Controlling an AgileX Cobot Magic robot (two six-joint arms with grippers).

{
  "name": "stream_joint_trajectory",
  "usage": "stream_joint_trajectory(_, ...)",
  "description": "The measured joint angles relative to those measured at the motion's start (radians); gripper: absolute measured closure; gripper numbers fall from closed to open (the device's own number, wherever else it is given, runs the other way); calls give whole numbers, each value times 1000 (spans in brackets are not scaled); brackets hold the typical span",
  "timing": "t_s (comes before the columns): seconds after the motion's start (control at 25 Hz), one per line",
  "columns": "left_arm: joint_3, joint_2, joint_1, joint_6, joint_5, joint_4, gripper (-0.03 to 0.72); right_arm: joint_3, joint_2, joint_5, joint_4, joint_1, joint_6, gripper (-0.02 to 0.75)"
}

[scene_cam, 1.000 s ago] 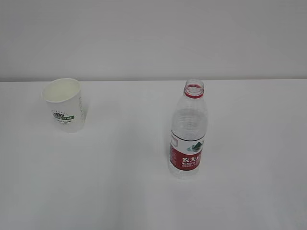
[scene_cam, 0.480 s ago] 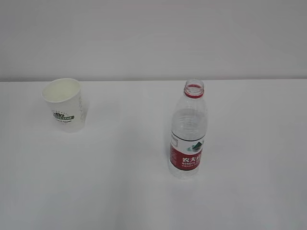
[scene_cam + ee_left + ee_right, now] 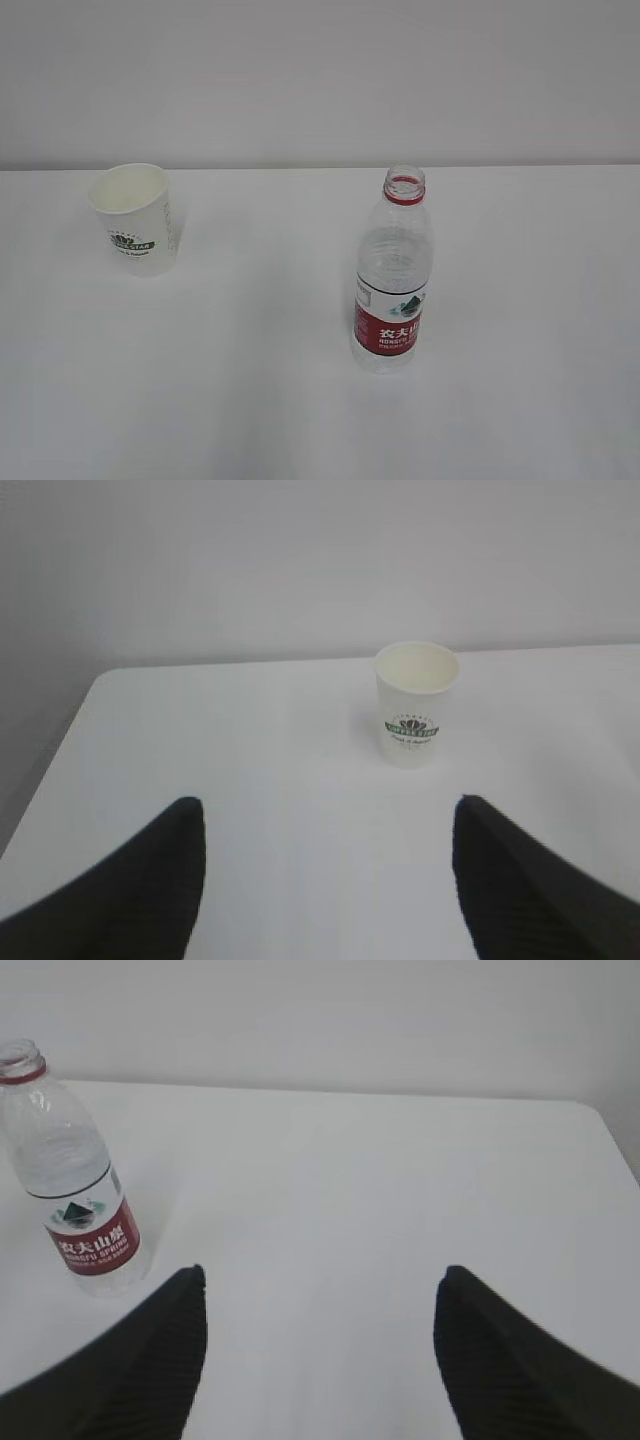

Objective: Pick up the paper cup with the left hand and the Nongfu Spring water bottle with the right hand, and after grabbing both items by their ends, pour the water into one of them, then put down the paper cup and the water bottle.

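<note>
Exterior view, paper cup: the paper cup (image 3: pixel 135 218) stands upright on the white table (image 3: pixel 250 380), at the far left, near the back edge. It is white with a dark green logo, and its mouth is open to the top.
Exterior view, bottle: the Nongfu Spring water bottle (image 3: pixel 392 275) stands upright, right of the middle, well apart from the cup and closer to the camera. It has no cap; the red neck ring and the red-and-white label are visible.
Exterior view, hands: no arm and no gripper appear in this view.
Exterior view, background: a plain pale wall (image 3: pixel 320 80) is behind the table.
Left wrist view, left hand: the left hand (image 3: pixel 325 880) has its two black fingers spread wide, with only bare table between them. It grasps nothing.
Left wrist view, paper cup: the cup (image 3: pixel 416 702) stands ahead of the fingers, a little toward the right one, apart from both. The inside looks cream; I cannot tell if there is liquid.
Right wrist view, right hand: the right hand (image 3: pixel 320 1350) is also spread wide and released, holding nothing.
Right wrist view, bottle: the bottle (image 3: pixel 72 1180) stands at the left edge, beyond the left finger (image 3: pixel 150 1360), not between the fingers and not touching them.
</note>
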Motion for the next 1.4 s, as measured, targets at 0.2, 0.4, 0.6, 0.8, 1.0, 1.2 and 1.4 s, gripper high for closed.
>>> stream_joint_trajectory(0.2,0,0,0,0,-63,0,126,0,0,-74,0,0,0,203)
stream_joint_trajectory(0.4,0,0,0,0,-140,0,127,0,0,-150,0,0,0,204)
stream_joint_trajectory(0.6,0,0,0,0,-231,0,127,0,0,-245,0,0,0,204)
stream_joint_trajectory(0.8,0,0,0,0,-324,6,127,0,0,-340,0,0,0,203)
stream_joint_trajectory(1.0,0,0,0,0,-416,35,127,0,0,-405,-9,0,0,203)
stream_joint_trajectory(1.2,0,0,0,0,-490,39,127,0,0,-471,-25,0,0,203)
stream_joint_trajectory(1.4,0,0,0,0,-500,14,127,0,0,-505,-29,0,0,204)
